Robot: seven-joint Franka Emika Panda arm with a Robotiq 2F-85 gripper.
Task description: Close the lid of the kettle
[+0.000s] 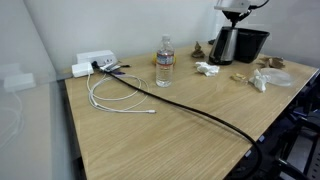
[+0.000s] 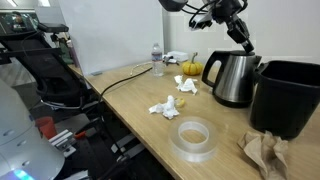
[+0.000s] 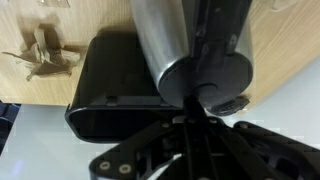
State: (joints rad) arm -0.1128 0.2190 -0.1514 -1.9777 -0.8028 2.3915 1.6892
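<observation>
The pincer [image 2: 236, 30] hangs just above the kettle [image 2: 230, 80], which stands near a far corner of the worktop [image 1: 150, 140]. The pincer is clenched. An exterior view shows the lid [image 2: 244, 47] closed. The wrist view shows the black box [image 3: 110, 95] just beside the kettle.

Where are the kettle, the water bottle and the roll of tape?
kettle [image 2: 230, 82]: in an exterior view, steel side.
water bottle [image 1: 165, 64]: in an exterior view, mid-body.
roll of tape [image 2: 193, 152]: in an exterior view, near wall.
</observation>
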